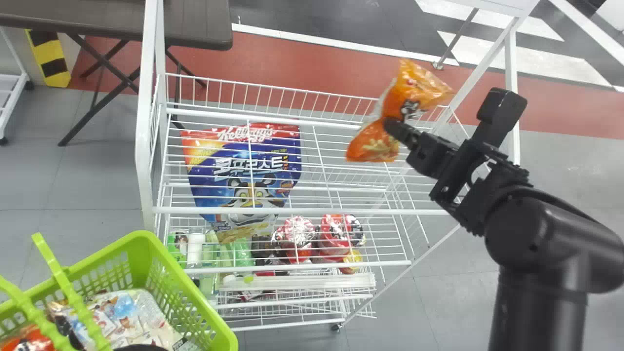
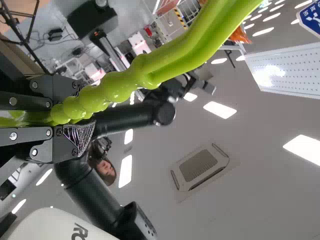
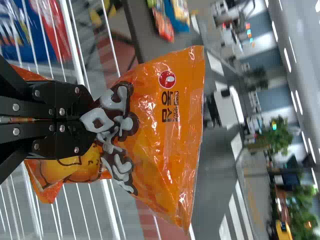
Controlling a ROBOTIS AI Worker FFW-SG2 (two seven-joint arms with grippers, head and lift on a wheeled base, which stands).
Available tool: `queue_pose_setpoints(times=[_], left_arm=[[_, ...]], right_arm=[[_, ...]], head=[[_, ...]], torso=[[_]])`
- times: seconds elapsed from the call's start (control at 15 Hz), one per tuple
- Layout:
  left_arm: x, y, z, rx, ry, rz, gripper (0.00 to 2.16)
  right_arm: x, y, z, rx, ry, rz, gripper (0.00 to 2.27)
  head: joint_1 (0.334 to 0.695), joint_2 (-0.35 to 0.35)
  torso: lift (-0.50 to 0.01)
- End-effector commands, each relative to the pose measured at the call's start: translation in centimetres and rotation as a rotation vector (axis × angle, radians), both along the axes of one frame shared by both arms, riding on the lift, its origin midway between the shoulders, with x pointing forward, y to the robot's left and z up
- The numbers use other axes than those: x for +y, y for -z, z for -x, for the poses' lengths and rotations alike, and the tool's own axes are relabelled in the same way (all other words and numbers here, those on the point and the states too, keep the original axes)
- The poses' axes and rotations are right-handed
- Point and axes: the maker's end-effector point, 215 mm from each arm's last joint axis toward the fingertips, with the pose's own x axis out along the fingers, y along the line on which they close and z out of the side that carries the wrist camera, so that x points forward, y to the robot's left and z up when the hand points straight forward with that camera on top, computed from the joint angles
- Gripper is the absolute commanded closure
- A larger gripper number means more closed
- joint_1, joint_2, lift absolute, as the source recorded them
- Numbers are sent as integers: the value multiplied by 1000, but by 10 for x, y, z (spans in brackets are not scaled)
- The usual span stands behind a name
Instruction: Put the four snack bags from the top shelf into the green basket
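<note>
In the head view my right gripper (image 1: 396, 127) is above the right part of the white wire rack, pinching an orange snack bag (image 1: 373, 144) at its middle. The right wrist view has the same gripper (image 3: 89, 119) shut on the crinkled orange bag (image 3: 167, 125), which spreads out on both sides of the fingers. The green basket (image 1: 185, 287) is at the lower left, in front of the rack, with a patterned white snack bag (image 1: 117, 317) and a red-orange bag (image 1: 34, 339) inside. My left gripper (image 2: 65, 117) is shut on the basket's green handle (image 2: 155, 67).
The white wire rack (image 1: 292, 212) spans the middle. A large blue and red bag (image 1: 248, 170) lies behind its upper wires, with red cups (image 1: 336, 234) and green-topped goods lower down. A dark folding table (image 1: 195, 24) stands beyond at the upper left.
</note>
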Motion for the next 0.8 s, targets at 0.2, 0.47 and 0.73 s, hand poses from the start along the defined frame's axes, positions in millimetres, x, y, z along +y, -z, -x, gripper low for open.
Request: queue_pose_setpoints(times=[0.2, 0.47, 0.73], left_arm=[[1, -3, 1, -6, 8, 6, 2148], [0, -4, 0, -6, 12, 5, 2148], [1, -5, -2, -11, 13, 4, 2148]], right_arm=[[197, 20, 129, 276, -478, -206, 2263], [276, 6, 161, 278, -679, -275, 2260], [325, 14, 183, 336, -814, -349, 2260]], head=[[695, -246], [695, -37], [695, 103]], torso=[[0], [0], [0]])
